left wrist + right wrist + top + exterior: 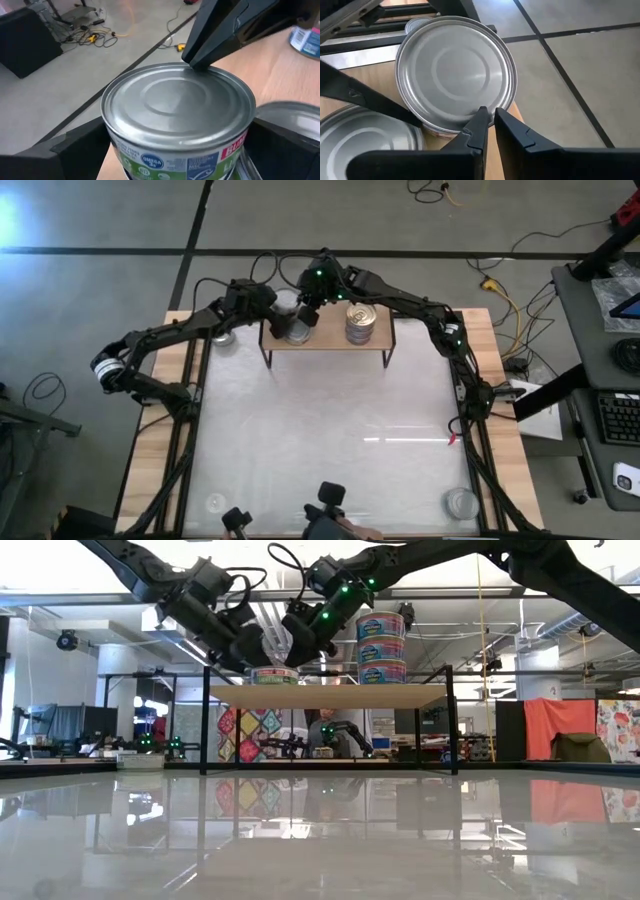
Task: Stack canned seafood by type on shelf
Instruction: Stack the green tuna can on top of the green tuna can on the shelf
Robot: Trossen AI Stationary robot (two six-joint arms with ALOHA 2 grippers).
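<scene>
canned seafood occupied the shelf (pixel 330 344), a low wood-topped rack on thin black legs that stood at the far edge of the bench (pixel 330 440). on the shelf's right half a gold-topped stack of three tins (pixel 381 646) rose upright, well clear of both arms. on the left half a silver-topped tin (pixel 177 120) with a green and white label stood near the shelf's left rear corner, with the rim of a second silver tin (pixel 292 117) just beside it; in the low view only one low tin showed there on the plank. the wide middle and front of the bench lay bare and glossy, giving open room toward the viewer, while two more tins sat near its front corners, one at the left (pixel 214 503) and one at the right (pixel 461 502). another tin (pixel 222 336) lay on the bench just off the shelf's left end, under the left arm.

left end effector (pixel 177 145): spread as wide as it goes, its dark fingers (pixel 82 145) standing on either side of the silver-topped tin; whether they pressed the tin's wall could not be told. right end effector (pixel 490 120): fingers drawn almost together to a narrow slit, its tips pinching the rim of the same tin's lid, reaching in from the shelf's rear. both arms crowded the shelf's left rear corner, where the plank's edge gave way to the floor behind.
</scene>
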